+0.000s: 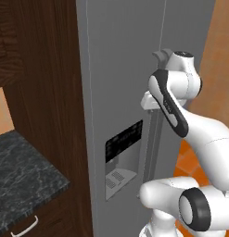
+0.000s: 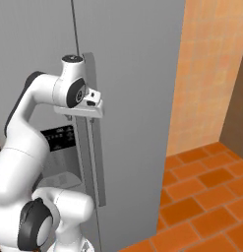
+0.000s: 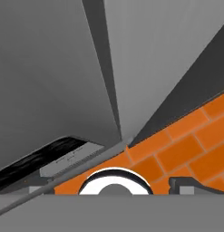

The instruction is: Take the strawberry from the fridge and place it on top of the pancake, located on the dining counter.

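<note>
A kitchen: steel fridge [image 1: 120, 69], dark counter [image 1: 18, 171] (wood cabinets [image 1: 37, 69])

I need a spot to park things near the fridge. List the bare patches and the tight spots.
Free: the black countertop left of the fridge, bordered by the dark wood panel; the orange tile floor right of the fridge, along the orange wall. Crowded: the fridge front at the handles, where the arm sits.

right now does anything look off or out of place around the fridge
Nothing stands out. The fridge has both doors shut and flush, its vertical handles straight, and the water dispenser looks intact. The open gripper is up at the handles, holding nothing. The orange tile floor shows no spill.
</note>
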Controlling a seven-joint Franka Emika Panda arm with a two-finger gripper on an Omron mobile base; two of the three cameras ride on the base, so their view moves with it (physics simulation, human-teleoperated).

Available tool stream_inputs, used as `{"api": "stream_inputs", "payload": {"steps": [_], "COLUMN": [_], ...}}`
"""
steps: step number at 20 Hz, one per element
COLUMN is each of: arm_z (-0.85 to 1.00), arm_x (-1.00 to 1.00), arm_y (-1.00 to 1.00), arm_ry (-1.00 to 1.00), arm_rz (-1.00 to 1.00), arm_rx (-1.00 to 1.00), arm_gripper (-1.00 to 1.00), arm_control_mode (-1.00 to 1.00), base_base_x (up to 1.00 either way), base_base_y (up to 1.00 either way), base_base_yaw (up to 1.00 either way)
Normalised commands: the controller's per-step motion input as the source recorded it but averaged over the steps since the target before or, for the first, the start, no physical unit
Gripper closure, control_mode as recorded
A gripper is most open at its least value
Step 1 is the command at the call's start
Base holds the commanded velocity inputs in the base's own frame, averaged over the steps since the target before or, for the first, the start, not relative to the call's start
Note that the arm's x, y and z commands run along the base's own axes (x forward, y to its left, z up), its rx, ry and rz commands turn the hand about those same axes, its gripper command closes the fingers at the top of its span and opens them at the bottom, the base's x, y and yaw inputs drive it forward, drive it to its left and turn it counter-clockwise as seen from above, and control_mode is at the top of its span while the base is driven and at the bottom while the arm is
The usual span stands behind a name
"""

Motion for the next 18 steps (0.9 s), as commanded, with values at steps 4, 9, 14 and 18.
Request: {"api": "stream_inputs", "payload": {"steps": [4, 9, 14, 18], "arm_z": [0.00, 0.00, 0.00, -0.05], "arm_x": [0.00, -0.30, -0.48, -0.01], "arm_y": [0.00, -0.04, -0.51, -0.38], "arm_ry": [0.00, -0.12, -0.31, -0.24], "arm_rz": [0.00, 0.01, 0.13, 0.19], "arm_rx": [0.00, 0.03, 0.17, 0.24], "arm_gripper": [-1.00, -1.00, -1.00, -1.00], "arm_control_mode": [1.00, -1.00, -1.00, -1.00], "base_base_x": [0.00, 0.00, 0.00, 0.00], "base_base_y": [0.07, 0.00, 0.00, 0.00], "base_base_yaw": [0.00, 0.00, 0.00, 0.00]}}
